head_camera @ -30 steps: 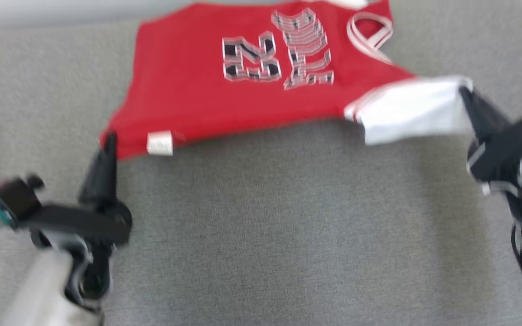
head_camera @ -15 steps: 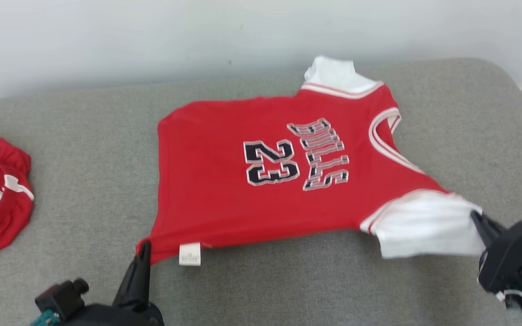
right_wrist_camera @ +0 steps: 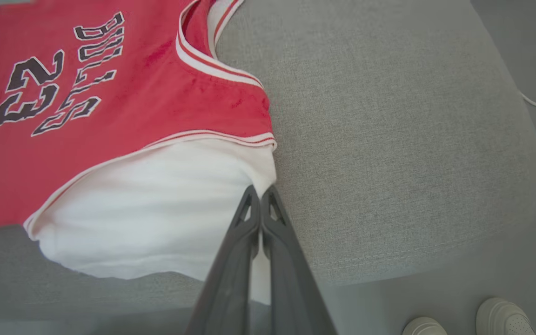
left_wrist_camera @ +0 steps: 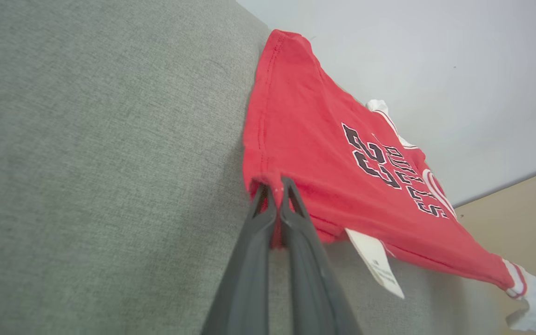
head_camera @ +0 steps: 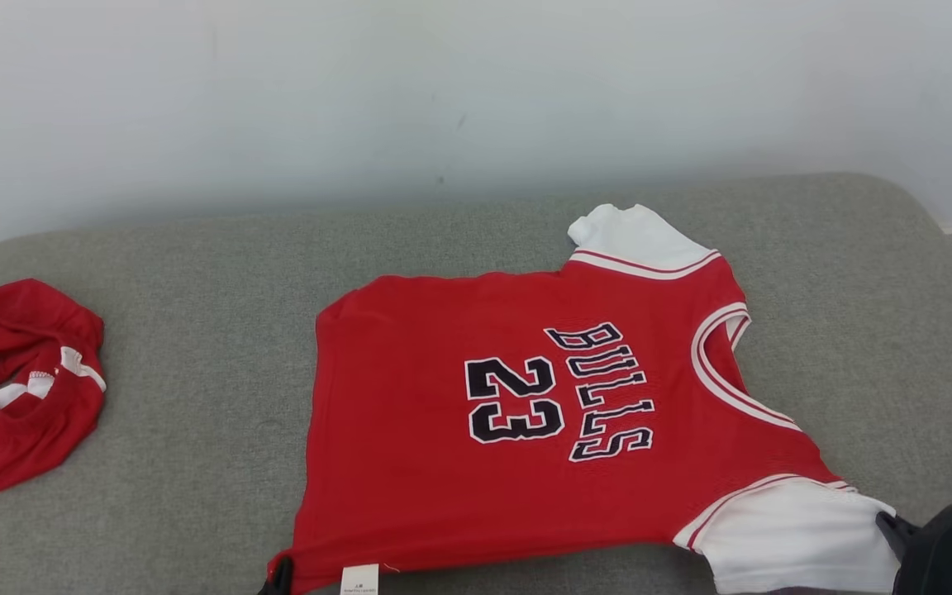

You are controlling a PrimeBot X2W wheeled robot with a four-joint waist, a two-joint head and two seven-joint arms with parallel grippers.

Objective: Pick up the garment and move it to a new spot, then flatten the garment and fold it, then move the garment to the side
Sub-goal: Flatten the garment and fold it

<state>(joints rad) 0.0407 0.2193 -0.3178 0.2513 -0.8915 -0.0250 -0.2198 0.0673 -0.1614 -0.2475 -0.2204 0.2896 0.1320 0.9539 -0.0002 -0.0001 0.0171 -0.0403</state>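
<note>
With the left hand (left_wrist_camera: 275, 188) pinching its hem corner (left_wrist_camera: 259, 174) and the right hand (right_wrist_camera: 259, 195) pinching its white sleeve (right_wrist_camera: 156, 209), the red jersey (head_camera: 443, 430) lies spread flat, so folding and moving aside remain.

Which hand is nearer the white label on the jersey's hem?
Left. The left hand pinches the hem corner right beside the white label; the right hand grips the white sleeve at the opposite end of the jersey.

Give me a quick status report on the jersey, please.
Left gripper shut on jersey hem corner. Right gripper shut on white sleeve. Red garment lies apart.
</note>
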